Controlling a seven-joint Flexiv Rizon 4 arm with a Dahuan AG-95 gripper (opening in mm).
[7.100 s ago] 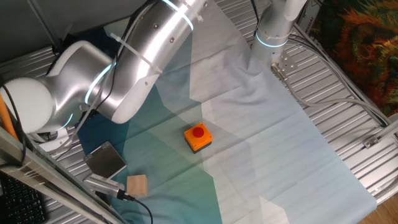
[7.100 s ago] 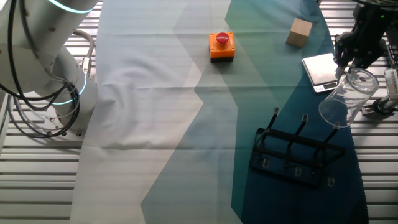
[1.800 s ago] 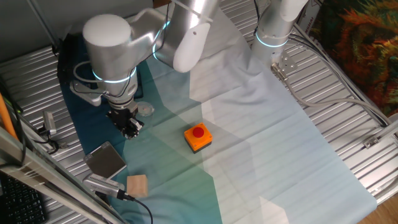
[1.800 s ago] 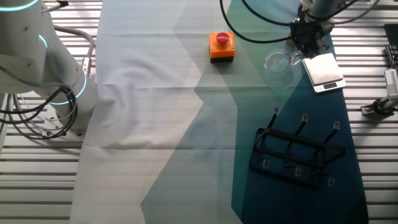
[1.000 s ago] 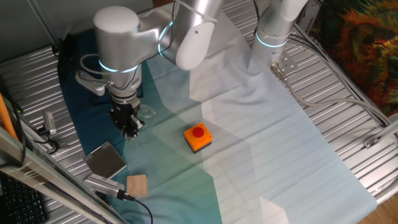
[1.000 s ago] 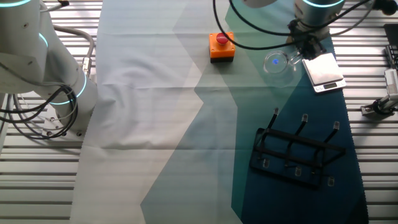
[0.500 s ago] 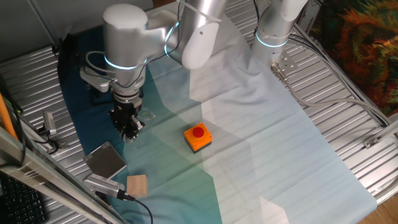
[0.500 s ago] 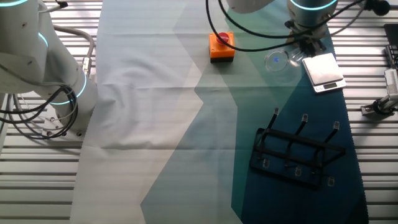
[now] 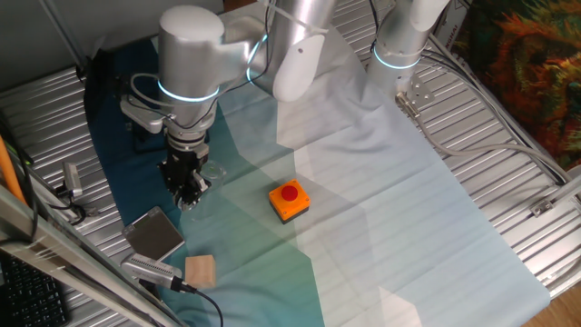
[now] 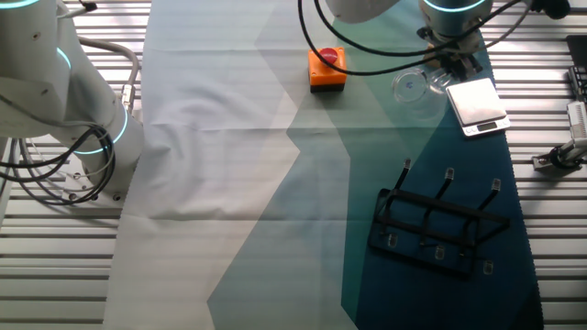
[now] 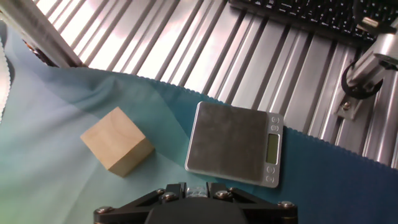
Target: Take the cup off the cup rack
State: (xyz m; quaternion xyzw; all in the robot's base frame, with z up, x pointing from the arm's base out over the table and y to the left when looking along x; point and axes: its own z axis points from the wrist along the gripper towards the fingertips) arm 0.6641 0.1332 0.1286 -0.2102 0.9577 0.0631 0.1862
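Note:
The cup (image 10: 409, 87) is a clear tumbler, off the rack, low over the teal cloth between the orange button box and the grey scale. My gripper (image 10: 447, 71) is shut on its rim on the scale side. In the one fixed view the gripper (image 9: 188, 193) points down and the cup (image 9: 207, 171) shows only faintly beside it. In the hand view the gripper (image 11: 188, 188) pinches a strip of clear glass at the bottom edge. The black wire cup rack (image 10: 438, 225) stands bare on the dark blue cloth, nearer the camera. I cannot tell whether the cup touches the cloth.
The orange button box (image 10: 326, 66) sits left of the cup. The grey scale (image 10: 477, 103) lies to its right and shows in the hand view (image 11: 235, 144), beside a wooden block (image 11: 117, 149). Slatted metal table and a keyboard (image 11: 298, 15) lie beyond.
The gripper carried the cup from beside the rack to the spot between button box and scale. In the last second the arm's wrist shifted a little and the cup barely moved.

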